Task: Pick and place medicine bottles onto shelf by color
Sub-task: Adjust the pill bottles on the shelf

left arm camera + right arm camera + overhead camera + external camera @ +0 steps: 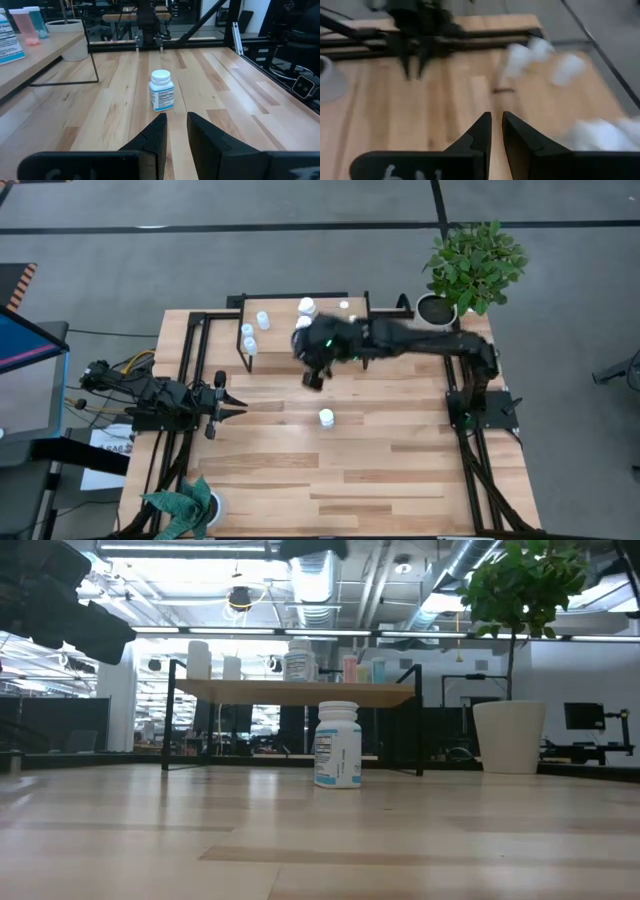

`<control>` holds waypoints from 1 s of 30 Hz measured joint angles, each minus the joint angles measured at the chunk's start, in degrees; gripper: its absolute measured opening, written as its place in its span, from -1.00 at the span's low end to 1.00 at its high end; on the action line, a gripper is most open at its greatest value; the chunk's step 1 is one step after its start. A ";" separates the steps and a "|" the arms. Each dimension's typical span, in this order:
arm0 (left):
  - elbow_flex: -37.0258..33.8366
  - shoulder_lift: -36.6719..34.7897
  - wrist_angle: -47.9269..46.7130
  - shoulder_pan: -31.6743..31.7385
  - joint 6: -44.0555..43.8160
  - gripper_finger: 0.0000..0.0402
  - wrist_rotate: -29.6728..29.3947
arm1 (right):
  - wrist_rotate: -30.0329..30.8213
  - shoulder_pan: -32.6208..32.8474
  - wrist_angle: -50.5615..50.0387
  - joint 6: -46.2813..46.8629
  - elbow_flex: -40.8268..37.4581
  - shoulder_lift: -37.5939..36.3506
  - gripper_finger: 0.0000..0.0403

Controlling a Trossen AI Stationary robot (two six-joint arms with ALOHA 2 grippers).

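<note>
- Both arms are matte black, built of blocky jointed segments
- A green light glows on the right arm (400, 338) near its wrist
- Loose cables trail behind the left arm (150, 395)
- Dark, wedge-shaped fingers (150, 137) taper to narrow tips

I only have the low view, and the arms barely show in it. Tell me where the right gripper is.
Observer: From above, the right gripper hangs over the table just in front of the shelf, between it and the lone white bottle.
Operator: Confirm it's empty.
Observer: Its wrist view shows a narrow gap between the fingers with only bare tabletop behind it, so it holds nothing.
Operator: Now give me the left gripper.
Observer: The left gripper sits near the table's left edge, slightly open and empty, pointing at that same bottle.
</note>
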 joint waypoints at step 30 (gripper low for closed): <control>0.00 0.00 0.00 0.02 -0.02 -0.68 0.02 | -6.99 -3.89 43.76 -5.24 -0.04 25.46 -0.66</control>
